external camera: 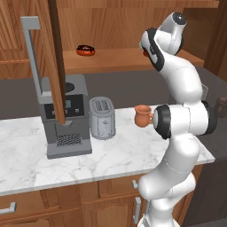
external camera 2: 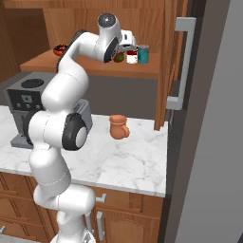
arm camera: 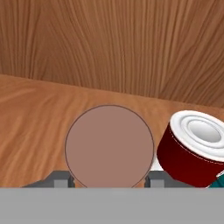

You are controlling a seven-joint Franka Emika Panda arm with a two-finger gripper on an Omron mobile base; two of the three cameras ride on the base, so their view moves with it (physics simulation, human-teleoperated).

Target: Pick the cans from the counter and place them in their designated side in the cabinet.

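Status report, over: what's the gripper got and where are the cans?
Gripper shut on reddish-brown can, over cabinet shelf. White can already shelved right beside it. Nothing blocking.

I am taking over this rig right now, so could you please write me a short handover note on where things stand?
Gripper: shut on the reddish-brown cylindrical can, held over the orange-brown wooden cabinet shelf.
White can with dark red bands: already on the shelf, next to the teal-blue can.
White marble counter: no cans left on it; a terracotta mug remains.
Left: set the held can down, release, withdraw.
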